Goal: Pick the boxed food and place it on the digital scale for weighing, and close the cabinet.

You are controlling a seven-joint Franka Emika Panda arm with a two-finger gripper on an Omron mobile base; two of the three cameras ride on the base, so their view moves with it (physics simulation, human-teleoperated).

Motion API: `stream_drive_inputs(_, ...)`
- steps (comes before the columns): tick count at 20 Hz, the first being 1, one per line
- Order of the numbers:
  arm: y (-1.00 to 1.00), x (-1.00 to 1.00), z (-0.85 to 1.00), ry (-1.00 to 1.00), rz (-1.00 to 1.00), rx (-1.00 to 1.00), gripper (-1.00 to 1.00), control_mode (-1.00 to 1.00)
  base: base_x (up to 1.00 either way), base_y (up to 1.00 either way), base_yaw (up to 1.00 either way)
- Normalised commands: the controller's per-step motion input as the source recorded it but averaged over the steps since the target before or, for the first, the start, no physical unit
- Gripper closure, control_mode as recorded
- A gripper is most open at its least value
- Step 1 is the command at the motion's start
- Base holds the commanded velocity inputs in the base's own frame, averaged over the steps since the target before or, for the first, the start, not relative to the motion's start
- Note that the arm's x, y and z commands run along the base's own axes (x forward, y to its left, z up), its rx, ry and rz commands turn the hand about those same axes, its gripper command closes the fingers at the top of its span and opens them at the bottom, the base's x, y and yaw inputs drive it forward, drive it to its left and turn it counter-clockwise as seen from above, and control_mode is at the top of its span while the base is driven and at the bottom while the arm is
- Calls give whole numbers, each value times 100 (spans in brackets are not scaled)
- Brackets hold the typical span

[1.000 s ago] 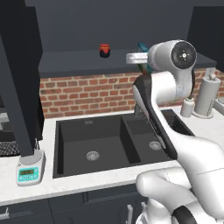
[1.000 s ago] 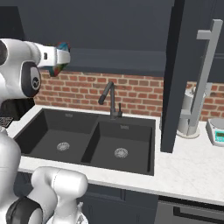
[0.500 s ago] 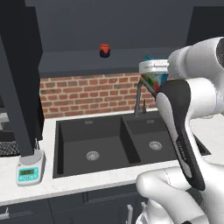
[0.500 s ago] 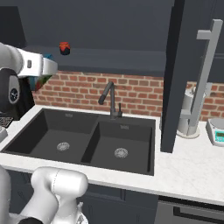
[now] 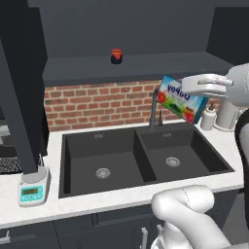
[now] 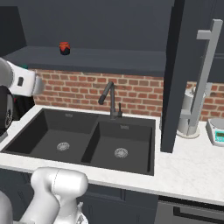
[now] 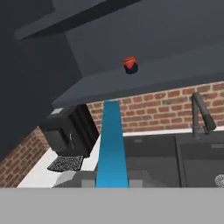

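Observation:
The boxed food (image 5: 181,98), a flat blue box with dark purple lettering and red pictures, hangs tilted in front of the brick wall, above the right sink basin. My gripper (image 5: 190,90) is shut on its upper edge. In the hand view the boxed food (image 7: 112,144) shows edge-on as a blue strip rising from between my fingertips. The digital scale (image 5: 33,191) sits on the counter left of the sink, below the open door of the cabinet (image 5: 19,87). A similar grey and teal scale (image 6: 217,131) stands at the far right, past another open cabinet door (image 6: 177,74).
A red-lidded jar (image 5: 115,56) stands on the cabinet shelf. The double black sink (image 5: 141,155) and its faucet (image 5: 155,114) lie below the box. A paper towel holder (image 6: 188,114) stands right of the sink, and a black coffee machine (image 7: 65,131) stands left.
My hand has come away from the cabinet shelf, carrying the box right and down to in front of the brick wall. The jar, the scale and the doors have not moved.

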Motion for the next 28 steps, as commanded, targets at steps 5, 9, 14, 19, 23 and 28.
stream_drive_inputs(5, 24, -41, -10, 0, 39, 0, 100, -100, 0, 0, 0)
stream_drive_inputs(9, 2, -7, -17, 0, 45, -1, 100, -100, 0, 0, 0)
stream_drive_inputs(14, 11, 0, -20, 0, 43, -5, 100, -100, 0, 0, 0)
stream_drive_inputs(19, 30, 0, -31, 0, 33, -8, 100, -100, 0, 0, 0)
stream_drive_inputs(23, 35, 0, -36, -1, 28, -5, 100, -100, 0, 0, 0)
stream_drive_inputs(28, 37, 1, -27, -7, 19, 0, 100, -100, 0, 0, 0)
